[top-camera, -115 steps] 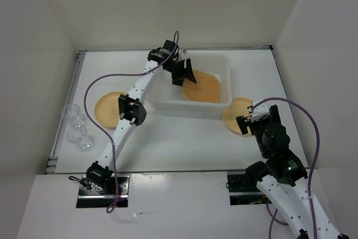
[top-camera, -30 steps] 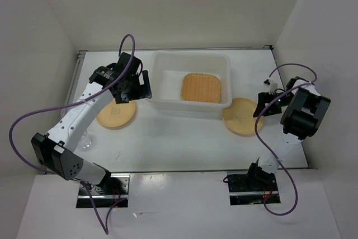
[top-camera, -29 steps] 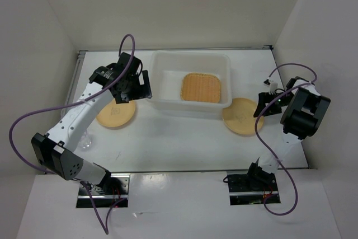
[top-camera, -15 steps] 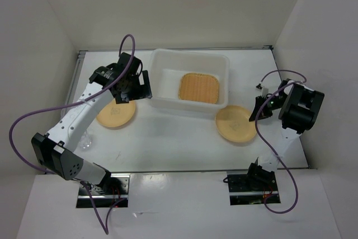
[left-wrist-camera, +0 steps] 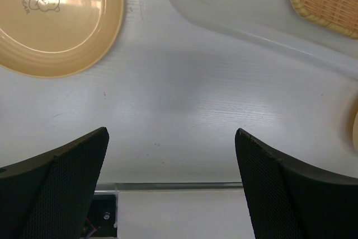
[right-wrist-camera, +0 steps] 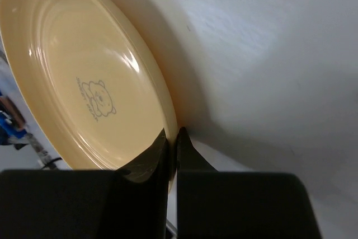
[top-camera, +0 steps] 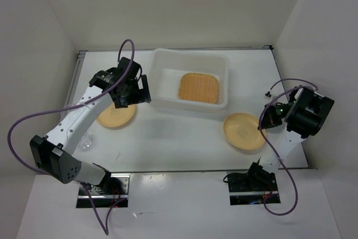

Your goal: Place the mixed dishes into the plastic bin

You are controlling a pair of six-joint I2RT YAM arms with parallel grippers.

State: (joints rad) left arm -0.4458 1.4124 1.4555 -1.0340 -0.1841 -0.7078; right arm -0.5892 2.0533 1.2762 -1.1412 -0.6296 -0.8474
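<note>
Beside the translucent white plastic bin point(top-camera: 190, 106), right fingers point(right-wrist-camera: 148, 163) pinch a round tan-yellow plate point(right-wrist-camera: 72, 65); lift it level; left fingers point(left-wrist-camera: 56, 183) wide

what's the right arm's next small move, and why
Probably lift the round tan-yellow plate and swing it over the translucent white plastic bin: the right gripper is shut on its rim, and it sits outside the bin.

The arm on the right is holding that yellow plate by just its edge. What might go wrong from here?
1. The right gripper pinches only the thin rim of the round plate, so the plate may slip or swing loose.
2. On the way into the plastic bin, the wide plate might clip the near wall.
3. It might land askew on the woven plate already inside.
</note>
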